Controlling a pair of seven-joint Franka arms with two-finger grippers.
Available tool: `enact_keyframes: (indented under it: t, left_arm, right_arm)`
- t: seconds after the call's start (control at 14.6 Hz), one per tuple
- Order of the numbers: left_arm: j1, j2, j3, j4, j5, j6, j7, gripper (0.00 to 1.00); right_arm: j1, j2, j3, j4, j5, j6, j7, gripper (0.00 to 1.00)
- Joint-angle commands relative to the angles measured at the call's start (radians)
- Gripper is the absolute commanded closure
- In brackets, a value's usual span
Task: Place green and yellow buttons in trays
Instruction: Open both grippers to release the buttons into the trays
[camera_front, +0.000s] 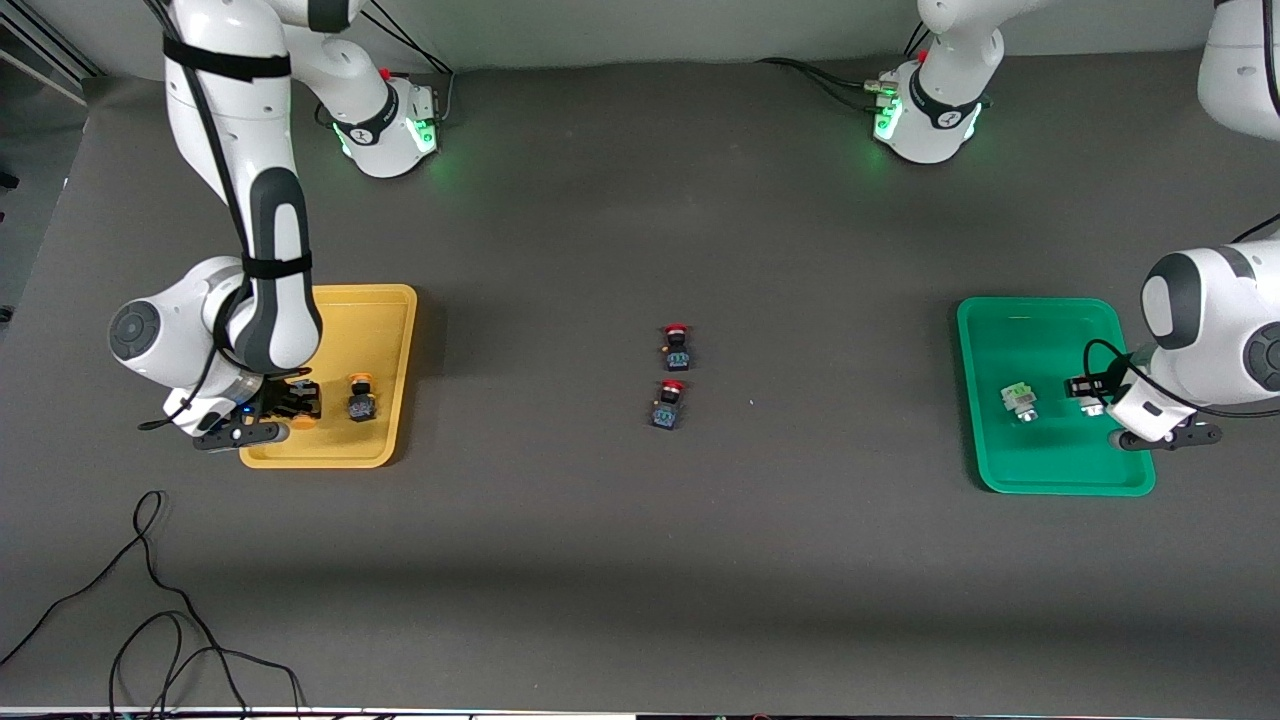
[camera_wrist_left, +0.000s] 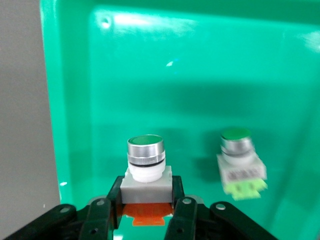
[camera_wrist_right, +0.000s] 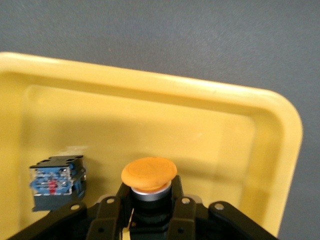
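Observation:
My left gripper (camera_front: 1090, 396) (camera_wrist_left: 147, 194) is low inside the green tray (camera_front: 1050, 340) (camera_wrist_left: 150, 75), shut on a green-capped button (camera_wrist_left: 146, 167) with a white-grey body and orange base. A second green-capped button (camera_front: 1019, 400) (camera_wrist_left: 241, 162) lies in the same tray beside it, apart from the fingers. My right gripper (camera_front: 296, 402) (camera_wrist_right: 150, 202) is low inside the yellow tray (camera_front: 375, 320) (camera_wrist_right: 210, 135), shut on a yellow-orange capped button (camera_wrist_right: 149, 174). Another yellow-capped button (camera_front: 360, 397) (camera_wrist_right: 56, 182) with a black-blue body rests in that tray next to it.
Two red-capped black buttons (camera_front: 676, 345) (camera_front: 668, 404) stand on the dark mat midway between the trays. Loose black cables (camera_front: 150, 600) curl near the front edge at the right arm's end. Both arm bases (camera_front: 390, 125) (camera_front: 925, 115) sit along the back.

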Motion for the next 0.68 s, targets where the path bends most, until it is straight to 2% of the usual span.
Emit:
enact_keyframes:
  t: [0.0,0.07,0.14,0.21,0.34,0.48,0.62]
  left_arm:
    - [0.038,0.034,-0.008,0.01,0.019,0.052,0.003,0.32]
    - [0.038,0.039,-0.008,0.012,0.019,0.053,0.002,0.21]
    - [0.038,0.037,-0.008,0.012,0.019,0.052,0.003,0.09]
    - [0.038,0.031,-0.008,0.015,0.019,0.046,0.003,0.03]
    - [0.037,0.018,-0.011,0.018,0.019,0.035,0.003,0.01]
    - [0.029,-0.008,-0.011,0.033,0.019,0.004,0.023,0.01]
    - [0.028,-0.022,-0.017,0.104,0.018,-0.099,0.049,0.01]
  right_arm:
    - [0.015,0.008,-0.007,0.012,0.038,0.003,-0.038,0.11]
    - [0.015,-0.001,-0.01,0.014,0.038,-0.002,-0.032,0.0]
    - [0.018,-0.011,-0.019,0.018,0.038,-0.006,-0.021,0.0]
    - [0.021,-0.035,-0.028,0.018,0.031,-0.026,-0.018,0.0]
    - [0.022,-0.086,-0.083,0.038,-0.027,-0.116,-0.014,0.0]
    - [0.068,-0.112,-0.205,0.138,-0.15,-0.309,0.043,0.0]
    - [0.12,-0.112,-0.32,0.272,-0.221,-0.532,0.116,0.0]
